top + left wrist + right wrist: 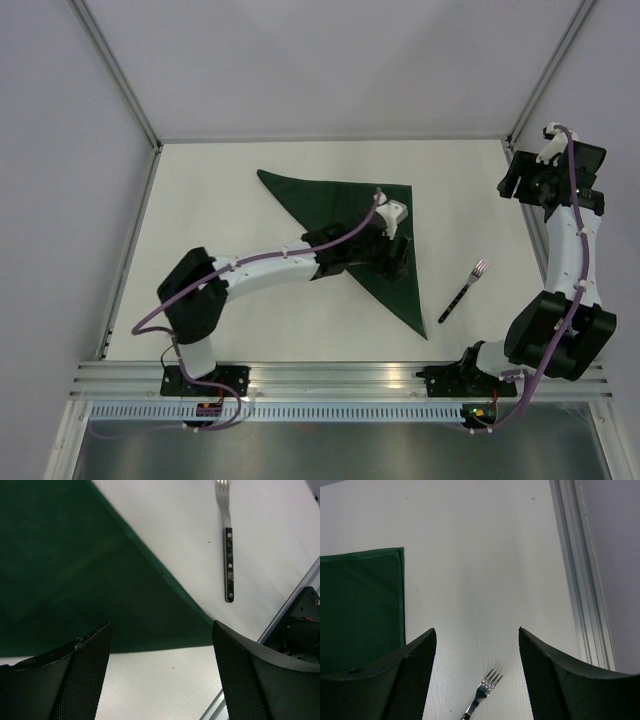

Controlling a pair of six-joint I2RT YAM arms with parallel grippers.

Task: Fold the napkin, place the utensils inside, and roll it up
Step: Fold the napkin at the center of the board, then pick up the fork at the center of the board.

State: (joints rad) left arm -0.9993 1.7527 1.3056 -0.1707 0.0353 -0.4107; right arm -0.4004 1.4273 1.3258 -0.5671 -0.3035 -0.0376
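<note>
The dark green napkin [330, 205] lies flat on the white table, folded into a triangle whose long point reaches toward the near edge. My left gripper [392, 250] hovers over the napkin's right part, open with nothing between its fingers. In the left wrist view the napkin [75, 570] fills the upper left, and its lower edge runs just beyond the left gripper [161, 625]. The fork [465, 290] lies on bare table right of the napkin, tines pointing away. My right gripper [518, 178] is raised at the far right, open and empty. The right wrist view shows the fork's tines [482, 692] below the right gripper [477, 630] and a napkin corner [360, 605] at left.
An aluminium rail [340, 380] carrying both arm bases runs along the near edge. Grey enclosure walls with metal frame strips [585, 580] border the table at the back and sides. The right arm's base [305, 625] shows at the right of the left wrist view.
</note>
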